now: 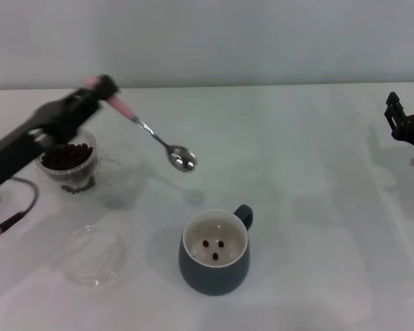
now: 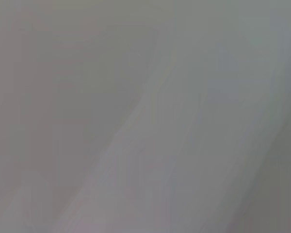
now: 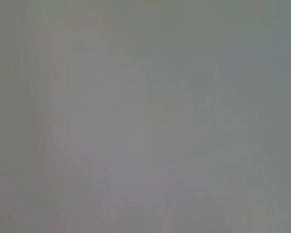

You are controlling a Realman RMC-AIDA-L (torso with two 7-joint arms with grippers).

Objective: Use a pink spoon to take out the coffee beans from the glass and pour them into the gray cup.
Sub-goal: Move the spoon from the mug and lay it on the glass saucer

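My left gripper (image 1: 100,88), clamped on the spoon (image 1: 155,138), holds its empty bowl short of the cup (image 1: 214,252); next, I judge, setting the spoon down on the table by the clear saucer.

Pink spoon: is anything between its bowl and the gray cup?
Nothing visible. The pink spoon, held by the left gripper, hangs over bare table, with open space down to the gray cup.

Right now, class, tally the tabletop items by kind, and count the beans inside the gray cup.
Spoons: 1, pink spoon
Cups: 2, glass, gray cup
Saucers: 1, clear saucer
Total: 4
Coffee beans in gray cup: 3
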